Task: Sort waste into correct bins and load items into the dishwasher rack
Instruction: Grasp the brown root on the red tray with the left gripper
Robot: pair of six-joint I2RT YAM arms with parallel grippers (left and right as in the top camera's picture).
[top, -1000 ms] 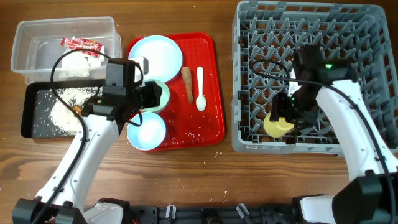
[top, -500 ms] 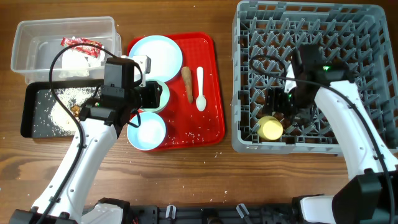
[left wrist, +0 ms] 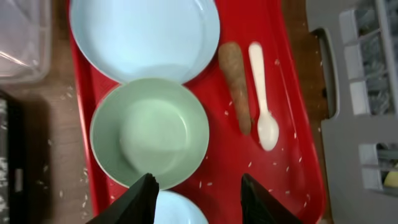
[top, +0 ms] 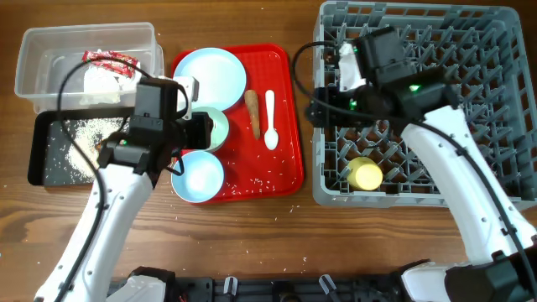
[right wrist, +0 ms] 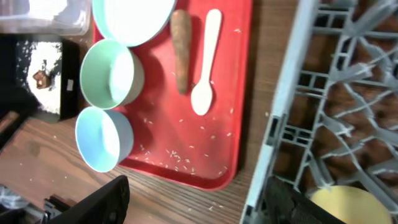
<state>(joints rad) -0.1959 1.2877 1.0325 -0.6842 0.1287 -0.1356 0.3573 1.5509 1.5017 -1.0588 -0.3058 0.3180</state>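
- The right gripper (right wrist: 199, 183) is shown with its fingers spread wide and nothing between them. It is held above the left rim of the dishwasher rack (top: 503, 25), where the rack meets the red tray (top: 285, 168).
- The white spoon (right wrist: 207, 59) is found just to the left of this gripper, on the right part of the red tray. Its long axis runs far to near, with the handle at the far end and the bowl end near. A grip across the slim handle, with the jaws closing left to right, is judged to be what is called for.
- The right arm is judged the nearer to the spoon. The left gripper (left wrist: 196, 180), also spread and empty, is poised over the near edge of the greenish bowl (left wrist: 149, 132), further left on the tray.
- The spoon is seen as plain white plastic, thin and lying flat, with rice grains scattered near it. The brown stick (top: 252, 111) lies parallel just to its left, not touching it.
- Further out, the plate (top: 210, 74) is seen at the far left of the tray and the blue bowl (top: 198, 176) at the near left. The yellow cup (top: 367, 174) rests in the near left part of the rack.
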